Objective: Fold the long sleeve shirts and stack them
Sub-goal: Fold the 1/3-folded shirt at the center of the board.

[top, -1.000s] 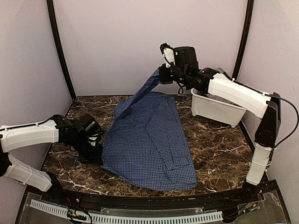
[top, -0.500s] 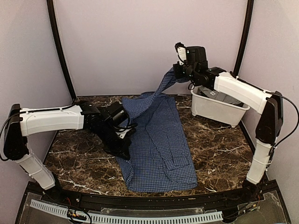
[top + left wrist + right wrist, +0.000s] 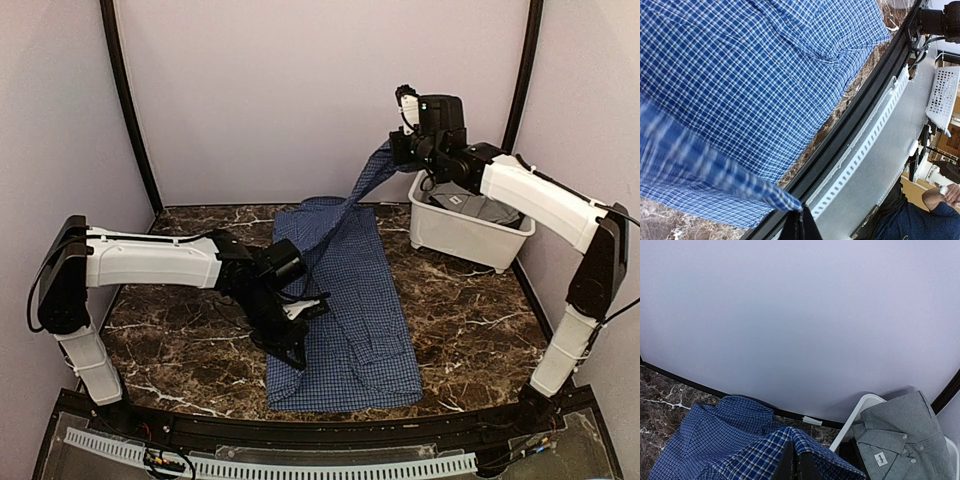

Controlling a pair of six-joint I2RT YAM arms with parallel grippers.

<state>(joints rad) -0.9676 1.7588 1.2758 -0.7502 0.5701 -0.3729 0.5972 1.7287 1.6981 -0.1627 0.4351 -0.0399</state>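
The navy-blue checked long sleeve shirt (image 3: 355, 290) lies lengthwise on the marble table, its left side doubled over toward the middle. My left gripper (image 3: 300, 338) is low over the shirt's near left part, shut on a fold of the checked cloth (image 3: 785, 200). High at the back, my right gripper (image 3: 398, 155) is shut on another part of the same shirt (image 3: 755, 450), and a strip of cloth hangs from it down to the table. The grey long sleeve shirt (image 3: 478, 207) lies in the white bin, collar showing (image 3: 905, 435).
The white plastic bin (image 3: 455, 240) stands at the back right, just under my right arm. A black rail and a white perforated strip (image 3: 300, 465) run along the table's near edge. Walls close in the back and both sides.
My left gripper has carried the shirt's left edge to the right, folding it over the body. My right gripper has moved right, toward the bin, keeping its cloth raised.
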